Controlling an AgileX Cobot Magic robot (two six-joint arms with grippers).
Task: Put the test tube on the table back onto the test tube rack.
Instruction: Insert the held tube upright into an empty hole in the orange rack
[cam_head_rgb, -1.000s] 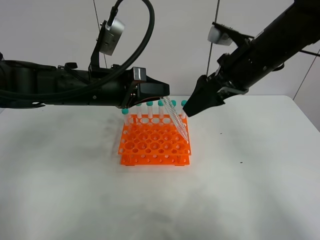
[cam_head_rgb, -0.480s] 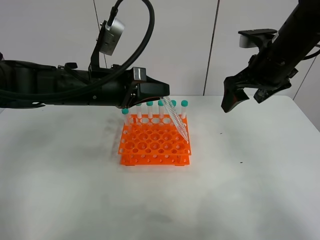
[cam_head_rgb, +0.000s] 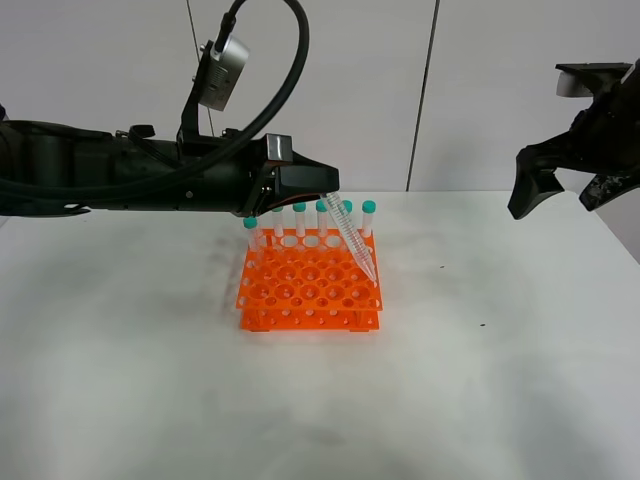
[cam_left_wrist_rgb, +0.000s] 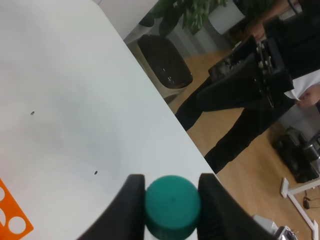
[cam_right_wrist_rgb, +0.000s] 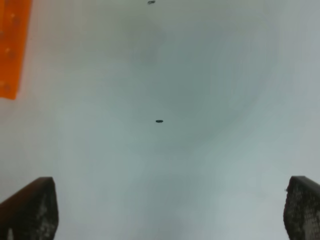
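My left gripper (cam_head_rgb: 328, 196) is shut on the teal cap of the test tube (cam_head_rgb: 353, 243). It holds the tube tilted over the right side of the orange test tube rack (cam_head_rgb: 309, 290), tip down near the rack's right edge. In the left wrist view the cap (cam_left_wrist_rgb: 172, 204) sits between the two fingers (cam_left_wrist_rgb: 129, 205). Several other teal-capped tubes (cam_head_rgb: 300, 222) stand upright in the rack's back row. My right gripper (cam_head_rgb: 560, 195) is open and empty, raised at the far right above the white table (cam_head_rgb: 320, 400). The right wrist view shows its fingertips (cam_right_wrist_rgb: 30, 206) wide apart over bare table.
A corner of the rack shows in the right wrist view (cam_right_wrist_rgb: 11, 45). Small dark specks (cam_right_wrist_rgb: 159, 121) mark the table. The left wrist view shows the table's edge (cam_left_wrist_rgb: 165, 105), with a person (cam_left_wrist_rgb: 260, 90) and a stool (cam_left_wrist_rgb: 164, 62) beyond it.
My right arm has pulled back from beside the rack, to the far right. The left gripper and the tilted tube have not moved.
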